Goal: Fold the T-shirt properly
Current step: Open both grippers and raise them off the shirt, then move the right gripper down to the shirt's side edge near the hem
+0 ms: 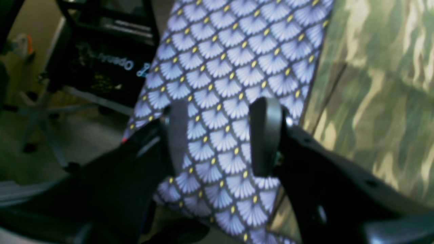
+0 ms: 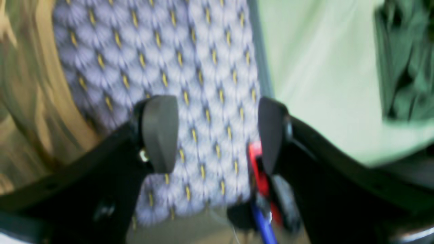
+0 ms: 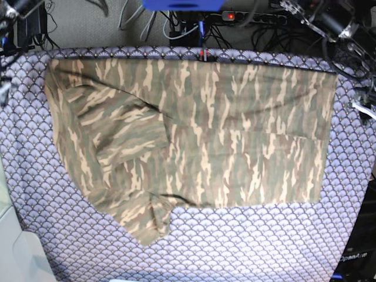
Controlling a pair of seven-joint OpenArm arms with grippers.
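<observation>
Meanwhile both grippers, left gripper and right gripper, hang wide and empty over the purple tablecloth, the camouflage T-shirt just beside each (untouched).

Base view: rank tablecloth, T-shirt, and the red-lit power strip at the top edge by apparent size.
1. Tablecloth: largest, spans nearly the whole frame, continuing under the shirt.
2. T-shirt: covers most of the cloth's upper and middle area.
3. Power strip: smallest by far, partly hidden by cables, and it may lie farther from the camera.

Left hand agape over purple tablecloth, camouflage T-shirt alongside.
</observation>
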